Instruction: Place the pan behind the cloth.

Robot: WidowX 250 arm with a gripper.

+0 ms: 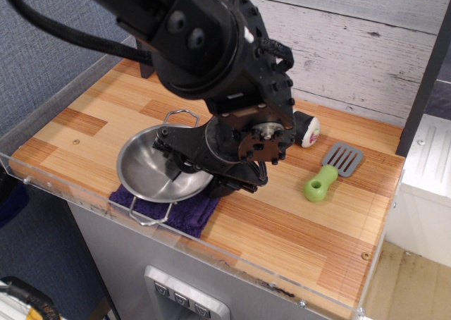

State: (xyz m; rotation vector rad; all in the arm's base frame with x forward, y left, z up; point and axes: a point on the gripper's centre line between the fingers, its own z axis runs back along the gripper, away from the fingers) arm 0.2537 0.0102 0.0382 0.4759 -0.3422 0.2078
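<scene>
The shiny steel pan [144, 168] with two wire loop handles sits on the dark purple cloth [184, 214] at the front left of the wooden table [282, 225]. The pan covers most of the cloth; only the cloth's front and right edges show. My black gripper [199, 179] is low over the pan's right rim. One finger [173, 168] is inside the bowl and the other [227, 187] is outside it on the cloth. The jaws stand apart with the rim between them.
A spatula with a green handle [321, 182] and a grey head lies at the right. A small white and red object [309, 130] lies behind the gripper. A clear plastic lip [63, 193] runs along the table's edges. A wood-plank wall stands behind.
</scene>
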